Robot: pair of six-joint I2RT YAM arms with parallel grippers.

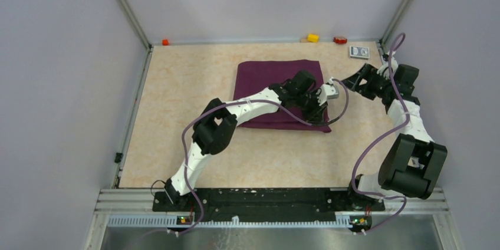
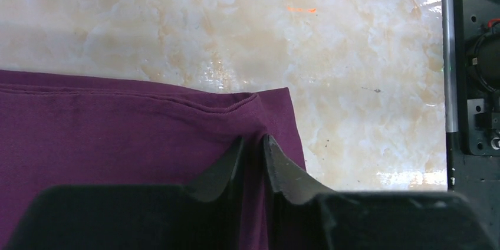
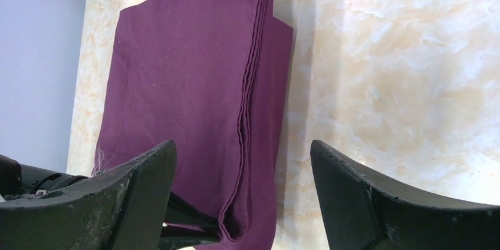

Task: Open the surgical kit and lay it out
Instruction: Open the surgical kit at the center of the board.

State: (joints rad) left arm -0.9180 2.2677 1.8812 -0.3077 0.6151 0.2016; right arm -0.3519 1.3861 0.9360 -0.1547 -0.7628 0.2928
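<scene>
Seemingly soft, light and layered, the purple cloth wrap (image 1: 265, 76) lies central on the worktop (image 1: 171, 85), best lifted by its corner hem, where the left tool (image 2: 252, 139) pinches a fold; the right tool (image 3: 242, 144) hangs released beside it.

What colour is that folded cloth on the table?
The cloth is plain dark purple, clearest in the right wrist view.

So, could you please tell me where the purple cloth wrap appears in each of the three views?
Top external: the purple cloth wrap lies at the table's centre, partly under the left arm.
Left wrist: it fills the lower left, and the left gripper pinches a fold at its corner.
Right wrist: it runs from upper left to centre, its folded edge leading down between the fingers of the open right gripper.
Shared landmark: the left gripper at that corner.
</scene>
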